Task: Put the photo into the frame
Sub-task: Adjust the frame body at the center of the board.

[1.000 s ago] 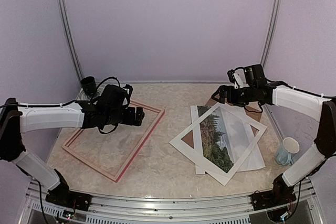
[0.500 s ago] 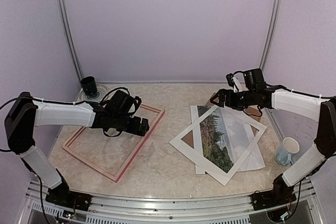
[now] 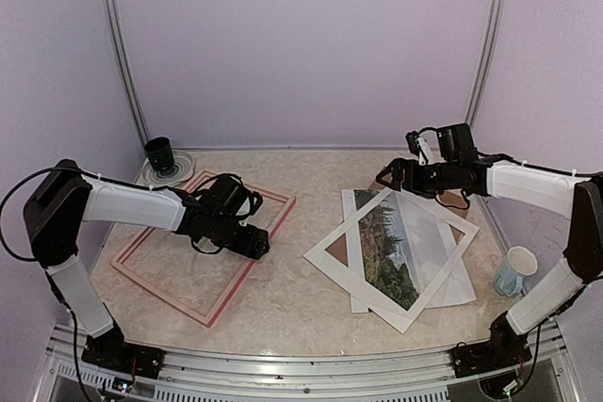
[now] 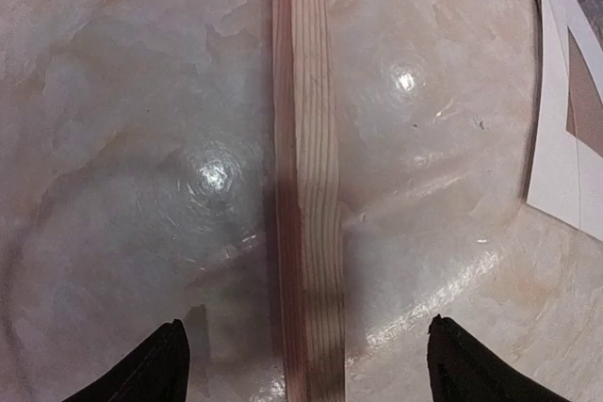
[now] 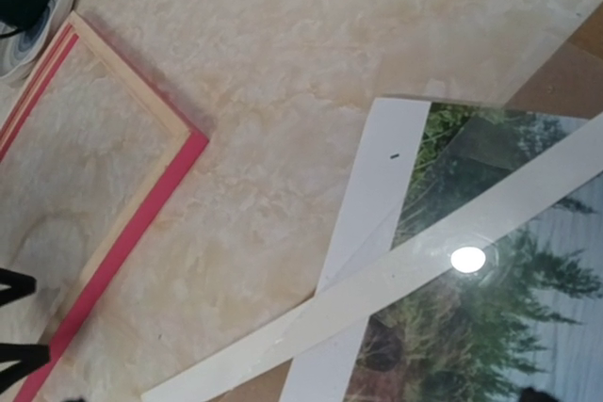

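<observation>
- Left hand has swung down and toward the near-right since a second ago (it was over the middle of the frame opening). It now sits low over the right rail of the big thin pink-red rectangular picture frame.
- In the left wrist view, the left hand has its fingers spread wide, one on each side of the pale wood rail. They pinch nothing and are not touching the rail as far as I can see.
- The frame has not shifted. It lies flat on the left of the marble-look table with its wood back up.
- Right hand has barely moved, only a slight nudge to the left. Its fingers are spread and empty, hovering over the far corner of the paper pile.
- The rectangular landscape photo print, with dark trees and pale water, is in the same spot on the right, well apart from the frame. The white cut-out mat border lies askew on top of it (brown board peeking out underneath).
- The right wrist view shows the same: photo under the mat, frame corner off to the left.
- Judgement: the left hand is lining up to grab the frame rail, and the photo is not yet touched, so the task is at an early stage.
</observation>
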`<state>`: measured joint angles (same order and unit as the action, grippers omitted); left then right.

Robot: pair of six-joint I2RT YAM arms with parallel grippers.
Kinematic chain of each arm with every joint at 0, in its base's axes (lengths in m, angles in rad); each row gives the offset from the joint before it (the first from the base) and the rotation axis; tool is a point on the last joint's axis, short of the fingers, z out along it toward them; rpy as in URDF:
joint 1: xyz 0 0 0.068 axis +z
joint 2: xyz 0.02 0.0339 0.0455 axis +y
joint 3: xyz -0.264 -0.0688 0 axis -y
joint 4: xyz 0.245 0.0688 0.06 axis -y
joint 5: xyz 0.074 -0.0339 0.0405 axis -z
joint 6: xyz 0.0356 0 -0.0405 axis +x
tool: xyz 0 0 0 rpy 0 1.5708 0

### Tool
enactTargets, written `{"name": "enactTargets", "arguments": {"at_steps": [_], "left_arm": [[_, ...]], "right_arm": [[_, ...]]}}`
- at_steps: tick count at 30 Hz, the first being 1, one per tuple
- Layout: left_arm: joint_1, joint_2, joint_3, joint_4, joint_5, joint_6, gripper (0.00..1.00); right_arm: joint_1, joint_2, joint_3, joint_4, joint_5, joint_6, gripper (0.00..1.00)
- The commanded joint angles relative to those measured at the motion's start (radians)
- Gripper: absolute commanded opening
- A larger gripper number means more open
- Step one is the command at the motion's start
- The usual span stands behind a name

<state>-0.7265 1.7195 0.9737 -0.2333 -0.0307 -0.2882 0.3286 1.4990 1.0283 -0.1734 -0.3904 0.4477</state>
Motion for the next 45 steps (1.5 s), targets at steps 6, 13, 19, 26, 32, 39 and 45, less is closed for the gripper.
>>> {"name": "enactTargets", "arguments": {"at_steps": [6,13,19,26,32,39,45], "left_arm": [[-0.026,0.073,0.05,-0.051,-0.009,0.026,0.77],[-0.05,0.087,0.063,-0.077,-0.034,0.024,0.6],[-0.068,0.12,0.069,-0.088,-0.034,0.007,0.44],[-0.071,0.135,0.075,-0.098,-0.066,-0.02,0.28],[-0.071,0.122,0.08,-0.102,-0.095,-0.047,0.25],[-0.064,0.145,0.131,-0.11,-0.142,-0.121,0.21],[-0.062,0.226,0.219,-0.118,-0.138,-0.195,0.21]], "right_arm": [[-0.002,0.038,-0.008,0.022,-0.039,0.011,0.99],[-0.002,0.045,-0.01,0.02,-0.04,0.008,0.99],[-0.002,0.05,-0.006,0.015,-0.041,0.004,0.99],[-0.002,0.051,-0.006,0.013,-0.044,0.003,0.99],[-0.002,0.056,-0.011,0.017,-0.048,0.003,0.99],[-0.002,0.056,-0.014,-0.004,-0.009,0.004,0.99],[-0.002,0.047,-0.026,-0.015,0.016,0.003,0.99]]}}
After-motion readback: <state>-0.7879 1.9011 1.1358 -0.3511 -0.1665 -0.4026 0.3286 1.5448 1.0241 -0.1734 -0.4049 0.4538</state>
